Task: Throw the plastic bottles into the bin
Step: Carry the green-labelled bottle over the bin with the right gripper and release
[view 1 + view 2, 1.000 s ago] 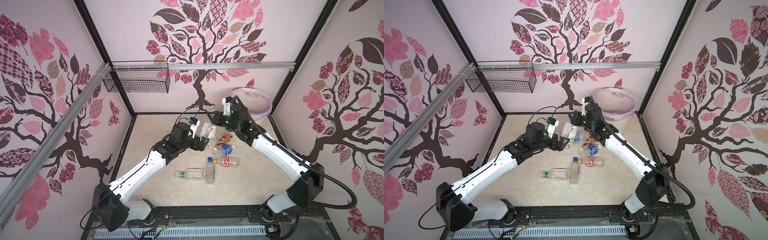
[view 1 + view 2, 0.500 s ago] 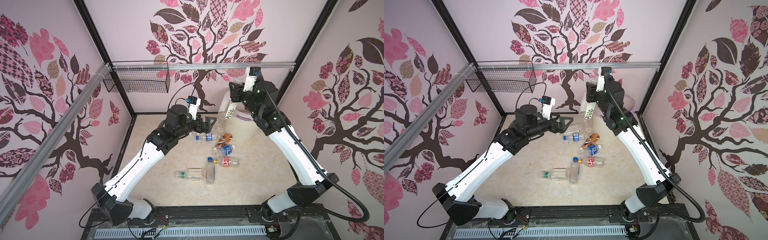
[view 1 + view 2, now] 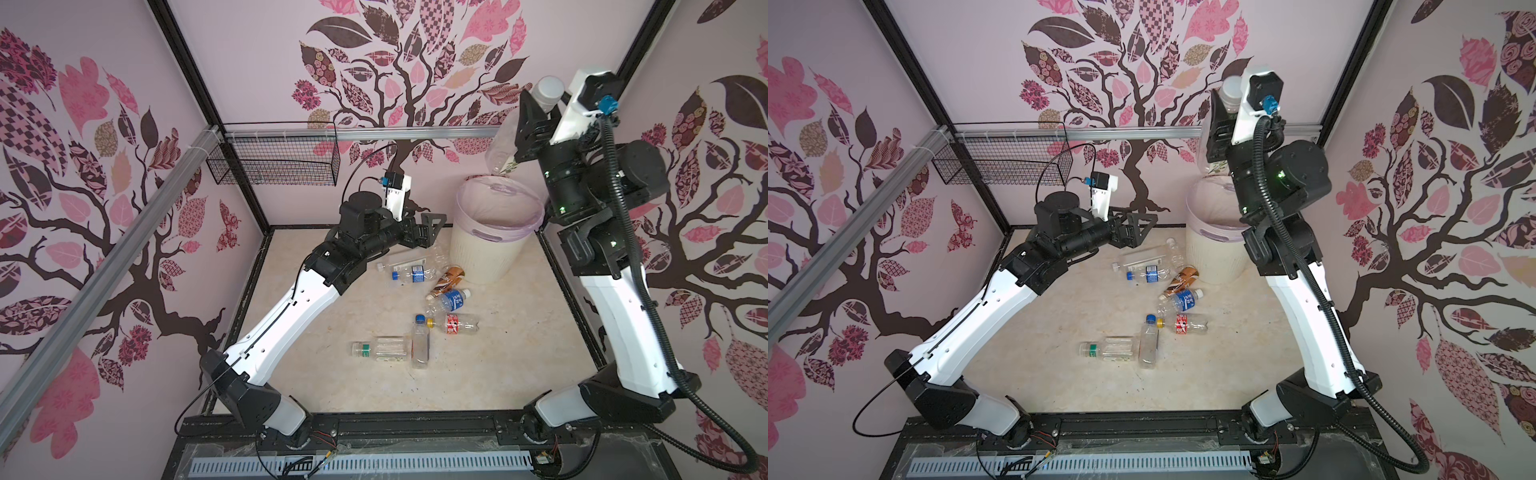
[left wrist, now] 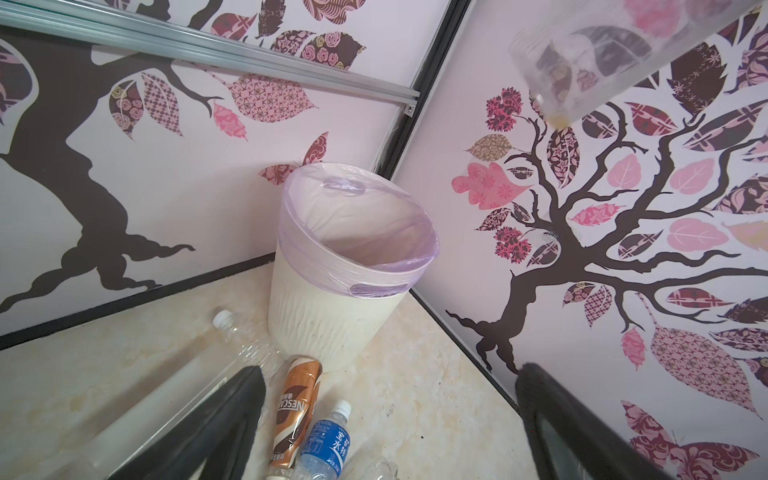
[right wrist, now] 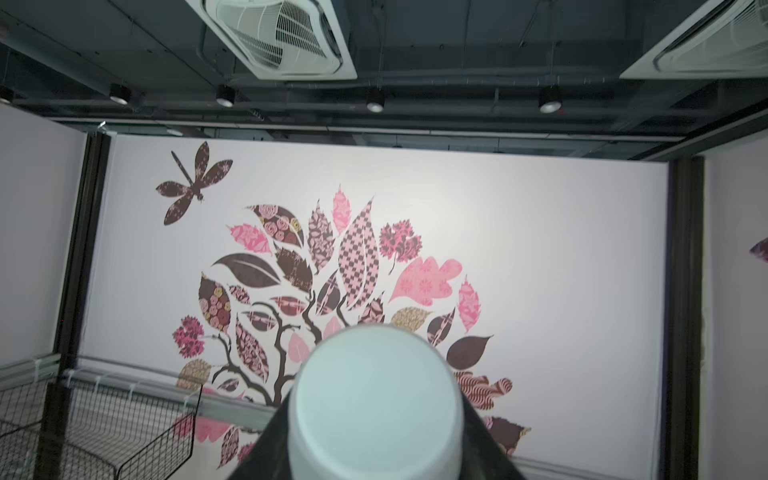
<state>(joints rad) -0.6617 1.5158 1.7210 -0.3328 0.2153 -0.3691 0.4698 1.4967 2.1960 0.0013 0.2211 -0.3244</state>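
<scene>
Left jaws hung wide open and empty beside the plastic bottles [image 3: 451, 300] strewn across the table [image 3: 478, 365], so plenty left! Right jaws gripped a clear bottle [image 3: 500, 145] above the bin [image 3: 482, 253], not yet dropped.

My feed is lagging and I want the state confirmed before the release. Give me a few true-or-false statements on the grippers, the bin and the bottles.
1. The right gripper is shut on a clear white-capped bottle, held up in the air. True.
2. The left gripper grips a bottle. False: it is open and empty.
3. The bin lies on its side. False: it stands upright in the far corner, with a lilac liner over its rim.
4. The Nescafé bottle lies on the floor close to the bin's base. True.
5. The green-capped bottle is inside the bin. False: it lies on the floor, well short of the bin.
</scene>
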